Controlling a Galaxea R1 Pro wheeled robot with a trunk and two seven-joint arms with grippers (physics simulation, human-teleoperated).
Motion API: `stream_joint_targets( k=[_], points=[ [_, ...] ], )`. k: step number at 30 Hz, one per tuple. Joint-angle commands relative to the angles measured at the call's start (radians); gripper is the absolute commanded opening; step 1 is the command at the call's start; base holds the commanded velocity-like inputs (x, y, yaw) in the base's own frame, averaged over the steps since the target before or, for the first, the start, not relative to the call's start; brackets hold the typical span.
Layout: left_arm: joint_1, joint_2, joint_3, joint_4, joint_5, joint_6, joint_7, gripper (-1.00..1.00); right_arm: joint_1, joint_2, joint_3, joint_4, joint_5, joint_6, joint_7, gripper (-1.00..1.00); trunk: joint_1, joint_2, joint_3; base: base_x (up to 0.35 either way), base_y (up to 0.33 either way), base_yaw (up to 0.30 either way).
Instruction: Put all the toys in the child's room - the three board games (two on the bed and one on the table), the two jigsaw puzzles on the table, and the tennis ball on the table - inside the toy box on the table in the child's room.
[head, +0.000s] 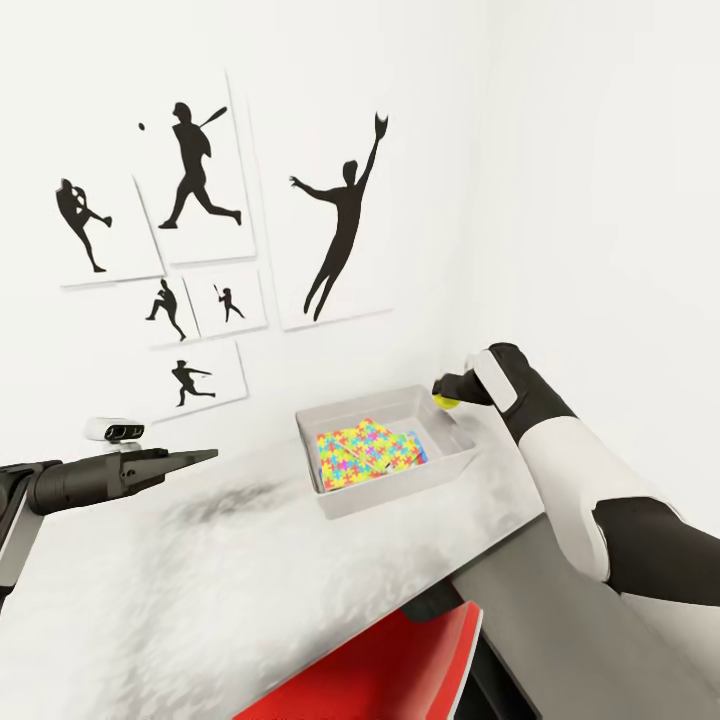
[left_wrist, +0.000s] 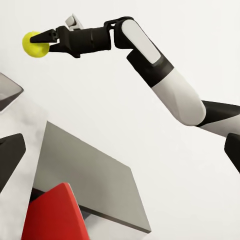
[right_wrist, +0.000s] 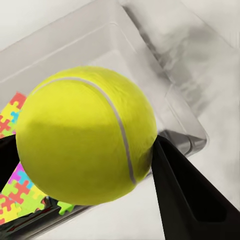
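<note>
- White walls hung with baseball silhouettes (head: 195, 170) are seen behind a pale bench (head: 200, 580).
- On the bench, the toy box (head: 345, 500) is set; bright puzzles (head: 365, 447) are already lain inside.
- The ball (head: 446, 402) is clamped in the right tool (head: 444, 393), held over the box's far edge (not yet released).
- The left tool (head: 195, 456) is held apart above the bench, nothing gripped; its opening cannot be told.
- Board games are judged outstanding.
</note>
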Motion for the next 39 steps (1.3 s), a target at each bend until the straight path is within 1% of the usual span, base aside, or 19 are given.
stream_joint_targets(
  k=[1, 8, 25, 39],
  points=[
    [-0.001, 0.000, 0.000, 0.000, 0.000, 0.011, -0.004, 1.00, -0.001, -0.001, 0.004, 0.001, -0.014, 0.001, -0.011, -1.00, 0.001, -0.002, -0.004, 0.000, 0.000, 0.000],
    [-0.001, 0.000, 0.000, 0.000, 0.000, 0.011, -0.004, 1.00, -0.001, -0.001, 0.004, 0.021, -0.014, 0.000, -0.011, -1.00, 0.001, -0.002, -0.015, 0.000, 0.000, 0.000],
    [-0.001, 0.000, 0.000, 0.001, 0.000, 0.010, -0.004, 1.00, -0.001, -0.001, 0.004, 0.021, -0.010, 0.005, -0.010, -1.00, 0.001, -0.002, -0.043, 0.000, 0.000, 0.000],
    [-0.001, 0.001, 0.000, 0.001, 0.000, 0.010, -0.004, 1.00, -0.001, -0.011, 0.005, 0.006, -0.012, 0.010, -0.007, -1.00, 0.001, -0.002, -0.066, 0.000, 0.000, 0.000]
  ],
)
